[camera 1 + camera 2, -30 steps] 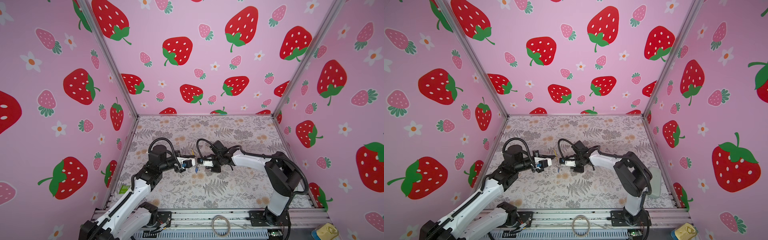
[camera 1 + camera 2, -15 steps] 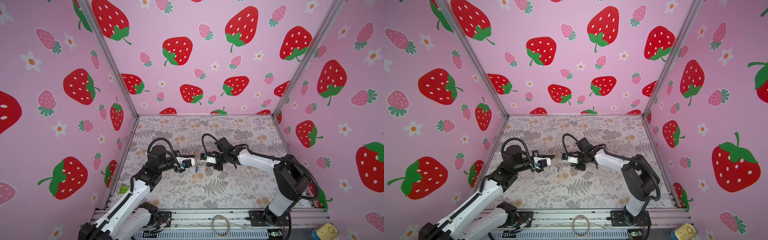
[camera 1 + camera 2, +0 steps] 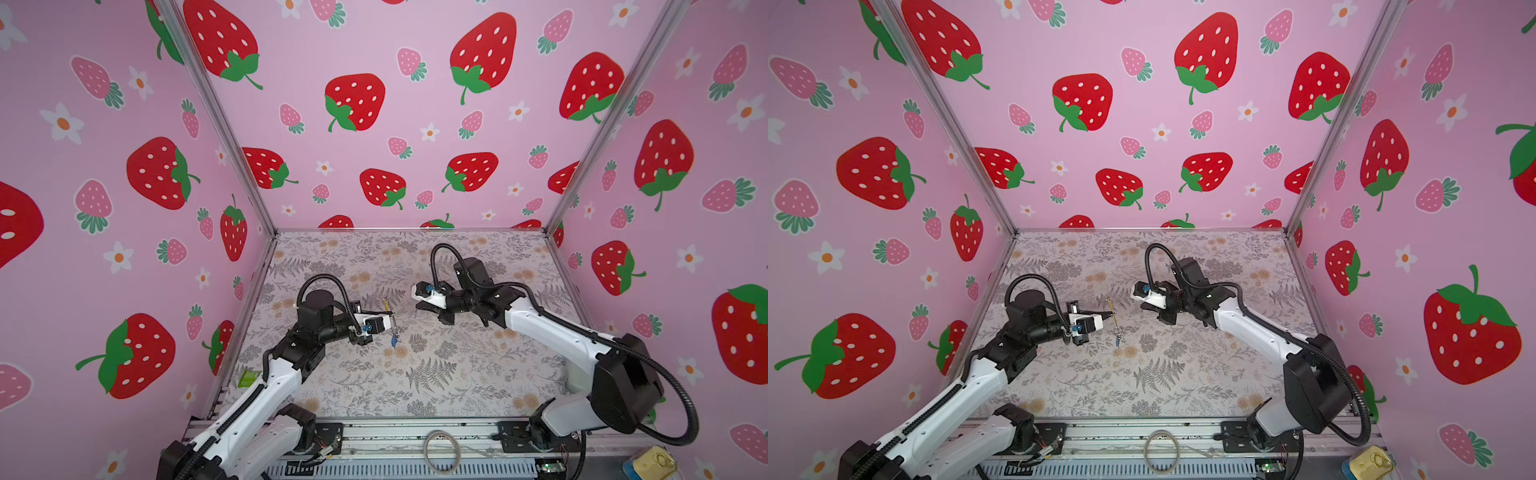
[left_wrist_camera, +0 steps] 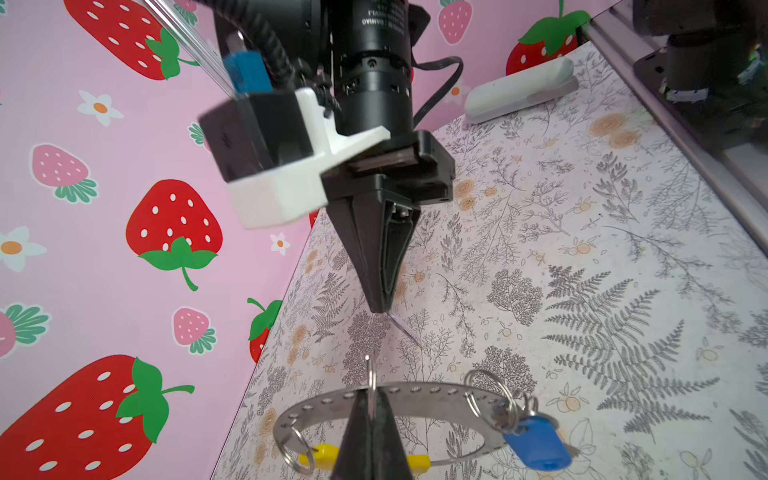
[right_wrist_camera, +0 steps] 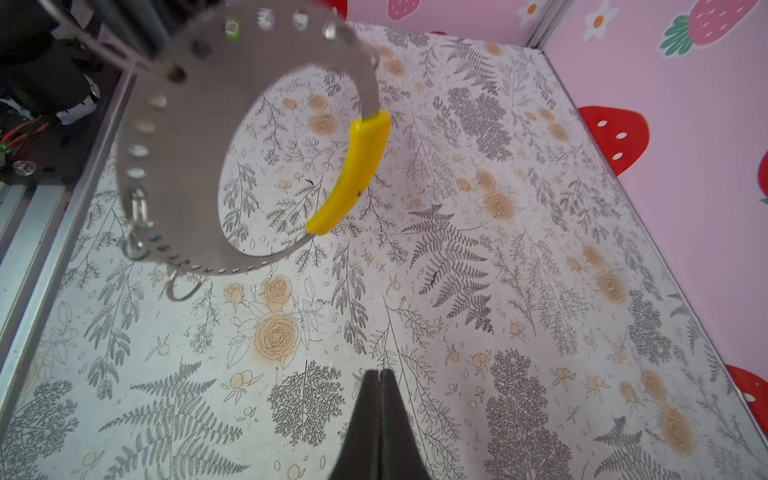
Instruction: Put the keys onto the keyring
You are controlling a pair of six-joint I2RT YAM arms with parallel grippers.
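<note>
One key, the blue-tagged key (image 4: 536, 440), already hangs from a small loop on the keyring (image 4: 415, 390). The left gripper (image 4: 372, 409) pinches the keyring tight, holding it above the table (image 3: 457, 374). The lilac-tagged key is not clearly visible. A thin pale sliver (image 4: 405, 332) at the closed right gripper (image 4: 380, 305) may be it, so one key seems left. A plain pale hoop (image 3: 425, 451) lies on the front rail (image 3: 374, 436), well apart, and nothing stands between the grippers.

The keyring (image 4: 415, 390) is up in the air, clear of the table, standing on edge and pinched in the closed jaws of the left gripper (image 4: 371, 399). It's a grey perforated band with a yellow section and small metal loops. The blue-tagged key (image 4: 536, 440) dangles from one loop. A thin lilac strip (image 4: 405, 330) pokes from the closed jaws of the right gripper (image 4: 383, 309), too edge-on to identify.
</note>
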